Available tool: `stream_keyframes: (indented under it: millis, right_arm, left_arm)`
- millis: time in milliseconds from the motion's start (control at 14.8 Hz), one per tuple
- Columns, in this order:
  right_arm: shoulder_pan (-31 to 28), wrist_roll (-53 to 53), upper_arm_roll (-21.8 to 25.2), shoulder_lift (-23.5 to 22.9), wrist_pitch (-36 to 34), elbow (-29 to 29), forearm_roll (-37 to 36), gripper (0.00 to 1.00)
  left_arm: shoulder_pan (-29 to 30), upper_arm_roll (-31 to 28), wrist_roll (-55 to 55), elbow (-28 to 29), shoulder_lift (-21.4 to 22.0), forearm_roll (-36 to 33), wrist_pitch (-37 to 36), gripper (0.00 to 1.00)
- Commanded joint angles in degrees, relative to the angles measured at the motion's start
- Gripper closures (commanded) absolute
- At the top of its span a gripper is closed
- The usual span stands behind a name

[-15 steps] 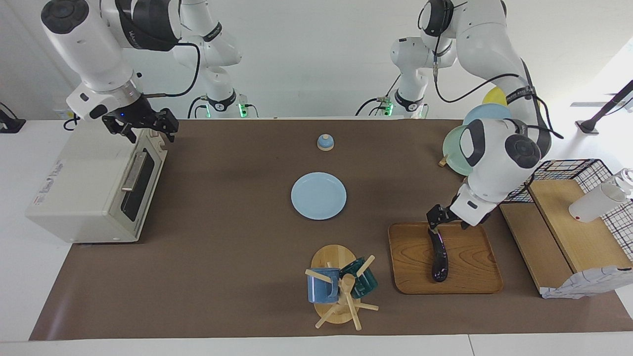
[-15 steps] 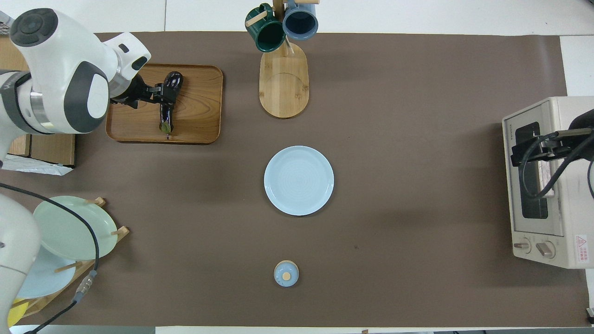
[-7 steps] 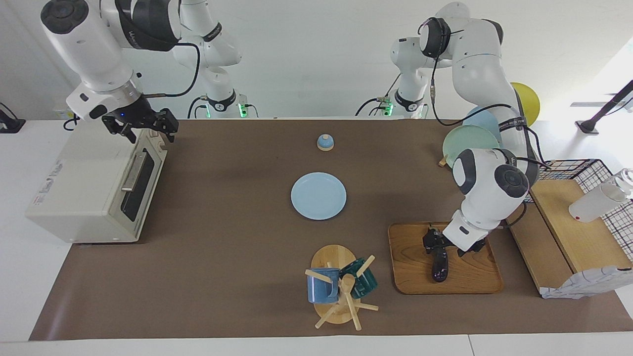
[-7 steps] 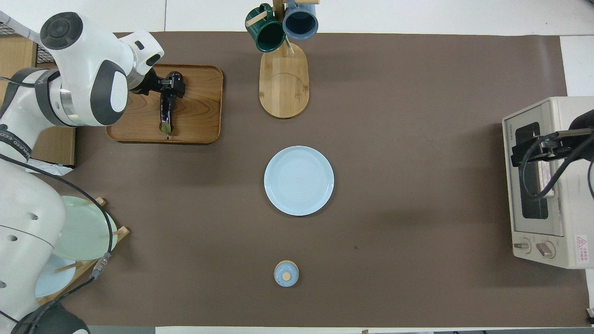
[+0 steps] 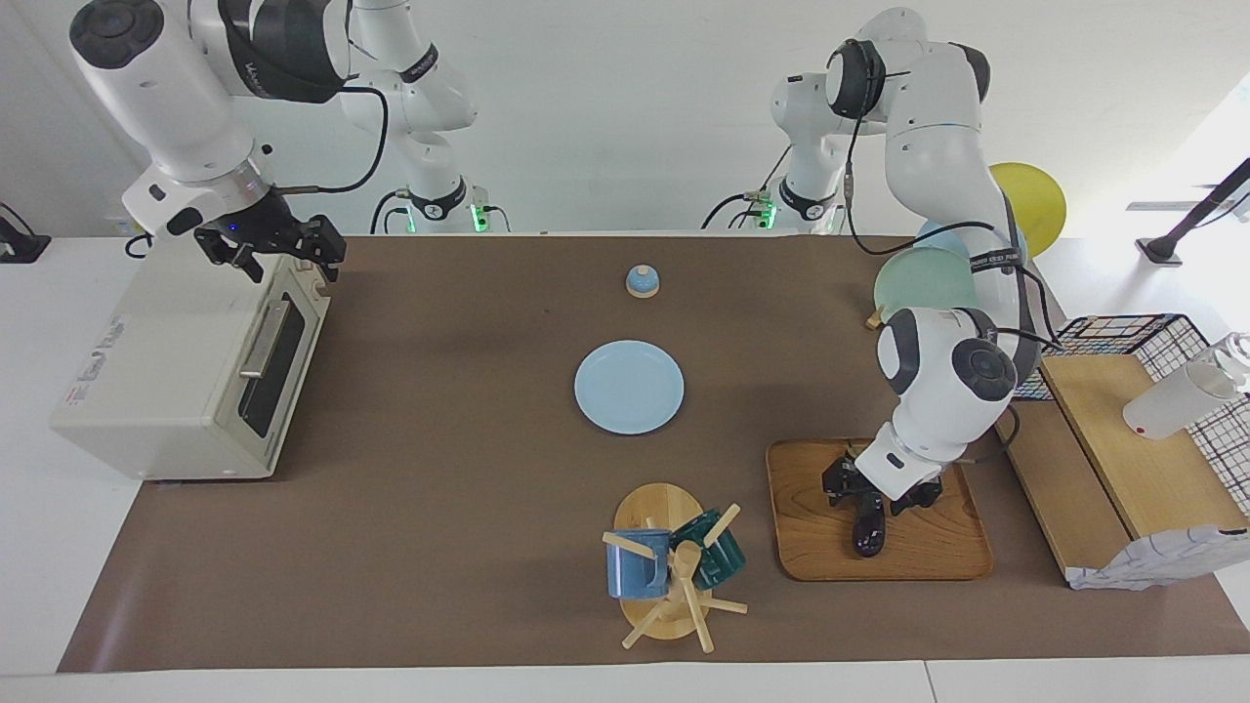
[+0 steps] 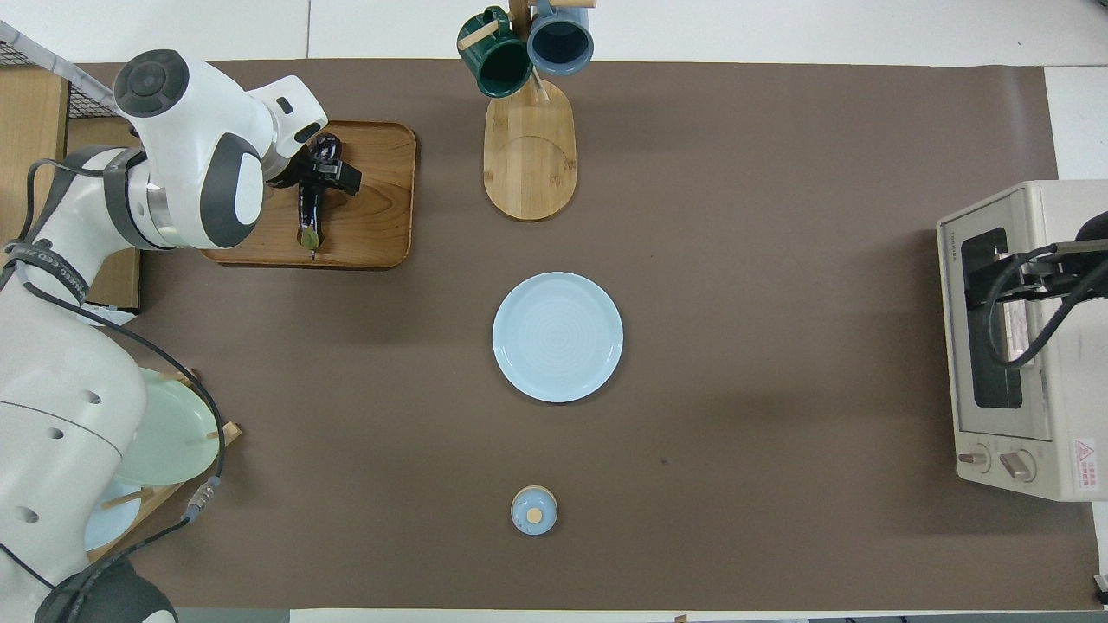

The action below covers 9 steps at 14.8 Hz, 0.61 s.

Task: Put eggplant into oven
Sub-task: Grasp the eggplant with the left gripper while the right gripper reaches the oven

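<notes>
Eggplant (image 5: 867,527): glossy dark purple skin with a highlight at its end, straddled by the left gripper (image 5: 869,491), which is matt black. Wooden tray (image 5: 811,527) under those jaws: smooth, visible grain, satin finish. Table cover (image 5: 439,439): matt brown, paper-like. Oven (image 5: 146,391) below the right gripper (image 5: 273,256): matt cream casing, dark glossy glass door, brushed metal handle. Arm shells: glossy white plastic.
</notes>
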<state>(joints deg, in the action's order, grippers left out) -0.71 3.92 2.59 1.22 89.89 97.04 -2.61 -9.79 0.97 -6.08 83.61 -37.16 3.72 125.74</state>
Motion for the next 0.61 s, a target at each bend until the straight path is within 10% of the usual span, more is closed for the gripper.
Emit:
stream_keyframes:
  millis: [0,135,472,539]
  right_arm:
    - [-0.6,-0.7,-0.6,1.6,7.8,4.6,1.4,0.56]
    - [-0.2,-0.6,-0.9,2.7,9.9,7.4,1.4,1.00]
    - [-0.3,-0.8,-1.0,3.4,10.0,9.0,1.2,1.00]
    - [-0.4,-0.9,-1.0,3.0,10.6,9.0,0.9,1.00]
  left_arm:
    - [-0.5,-0.6,-1.7,1.6,0.5,0.5,1.7,0.00]
    - [-0.4,-0.6,-2.4,1.7,0.6,0.6,1.6,0.23]
    - [0.3,-0.7,-3.0,1.8,0.7,0.6,1.7,1.00]
    - [0.6,-0.7,-3.0,1.6,0.7,0.6,1.5,1.00]
